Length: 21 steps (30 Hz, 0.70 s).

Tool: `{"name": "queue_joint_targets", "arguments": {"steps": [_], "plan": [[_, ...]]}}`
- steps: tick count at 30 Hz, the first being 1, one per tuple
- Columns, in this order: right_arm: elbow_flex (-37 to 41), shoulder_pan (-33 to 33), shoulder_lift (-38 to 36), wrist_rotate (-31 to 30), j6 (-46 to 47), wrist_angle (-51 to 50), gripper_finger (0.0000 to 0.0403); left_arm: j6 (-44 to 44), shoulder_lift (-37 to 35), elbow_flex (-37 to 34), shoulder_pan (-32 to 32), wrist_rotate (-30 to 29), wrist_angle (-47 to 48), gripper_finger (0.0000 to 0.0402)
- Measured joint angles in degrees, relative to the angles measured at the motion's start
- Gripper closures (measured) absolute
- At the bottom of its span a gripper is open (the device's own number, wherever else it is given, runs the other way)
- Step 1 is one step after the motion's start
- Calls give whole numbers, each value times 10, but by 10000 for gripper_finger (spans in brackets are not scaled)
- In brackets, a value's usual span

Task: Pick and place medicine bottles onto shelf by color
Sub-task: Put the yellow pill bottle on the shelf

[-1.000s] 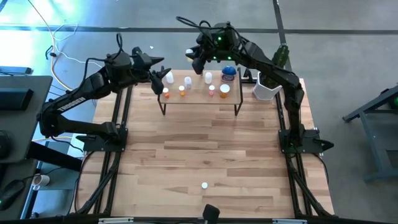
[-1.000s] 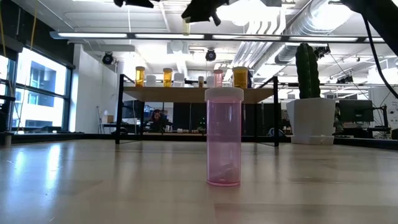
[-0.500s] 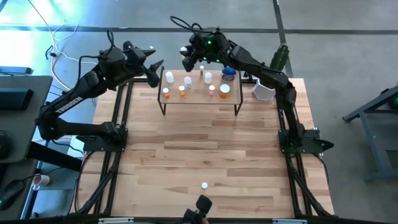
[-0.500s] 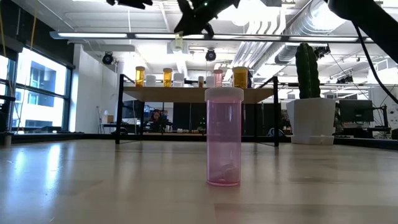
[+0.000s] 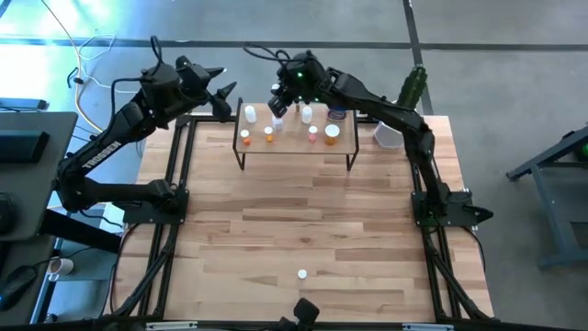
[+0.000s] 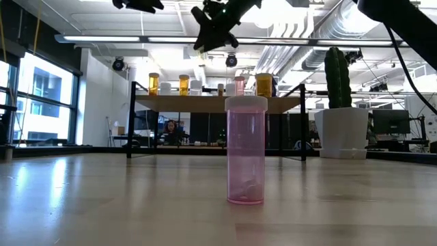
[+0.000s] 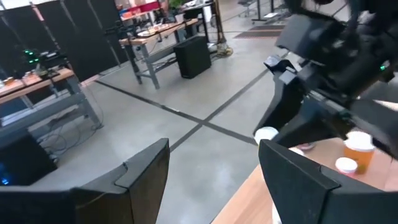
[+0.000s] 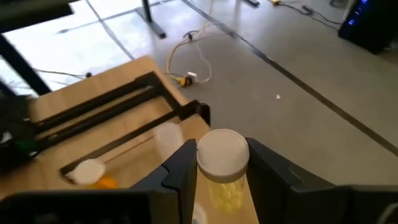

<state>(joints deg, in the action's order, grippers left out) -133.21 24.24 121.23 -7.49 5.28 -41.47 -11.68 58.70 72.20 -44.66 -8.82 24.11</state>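
The right gripper (image 5: 278, 99) hangs above the back-left part of the shelf (image 5: 296, 145), its two dark fingers (image 8: 184, 163) clenched on a small clear bottle (image 8: 222, 168) with a white cap and pale yellow pills showing inside. From table height the gripper (image 6: 213, 31) sits well above the row of bottles on the shelf top.

The left gripper (image 5: 223, 95) waits off the shelf's left end, over the table's back-left corner, jaws spread wide with nothing between them (image 7: 211, 180).

On the shelf (image 6: 218, 102) stand the sorted medicine bottles: two white-capped ones (image 5: 249, 114) at the back left, orange ones (image 5: 245, 138) along the front left, a white one (image 5: 307, 114) and the blue jar (image 5: 338, 112) toward the back right, with a pinkish one (image 5: 312, 134) and a wide white lid (image 5: 332, 132) in front of them. Seen level, amber bottles (image 6: 154, 83) line the left half and another amber one (image 6: 263, 84) stands right of centre.

A lone pink bottle (image 6: 245, 150) stands upright near the front of the table (image 5: 303, 221), well apart from the shelf; a few small pieces lie in its bottom, and from above only its white cap (image 5: 301, 273) shows.

The white pot (image 5: 390, 136) with its green cactus (image 6: 337, 76) stands just beside the shelf's right end, under the right arm. Nothing lies between the held bottle and the shelf top below it.
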Motion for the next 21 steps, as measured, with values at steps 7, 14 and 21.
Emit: {"name": "queue_joint_targets", "arguments": {"steps": [7, 14, 21], "plan": [[0, -13, -42, 6, -27, -33, 297, 1, 0, 0, -10, 12, -4, 165], [0, -15, -79, 6, -62, -93, 297, 6, 0, 0, -15, 7, -4, 165], [22, -15, -83, 6, -68, -150, 297, 10, 0, 0, -15, 6, -4, 165]]}}
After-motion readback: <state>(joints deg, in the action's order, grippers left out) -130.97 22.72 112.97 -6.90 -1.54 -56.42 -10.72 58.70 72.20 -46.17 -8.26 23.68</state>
